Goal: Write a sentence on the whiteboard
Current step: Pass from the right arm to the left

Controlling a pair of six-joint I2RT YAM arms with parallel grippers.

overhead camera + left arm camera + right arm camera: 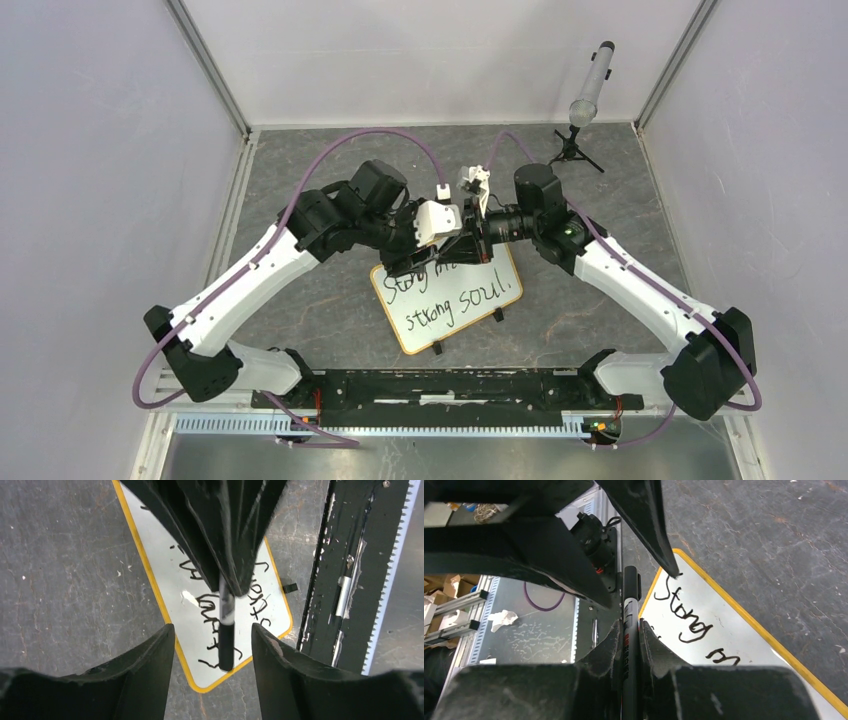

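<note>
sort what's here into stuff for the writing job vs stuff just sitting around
For the job: whiteboard, black marker, right gripper shut on the marker, left gripper open by it.
Just sitting: telescope on its small stand, far right corner.

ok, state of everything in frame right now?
whiteboard: flat on the table, sentence written on it
marker: cap looks on, clamped in the right gripper
right gripper: shut on the marker
left gripper: open, fingers either side of the marker, not touching
</note>
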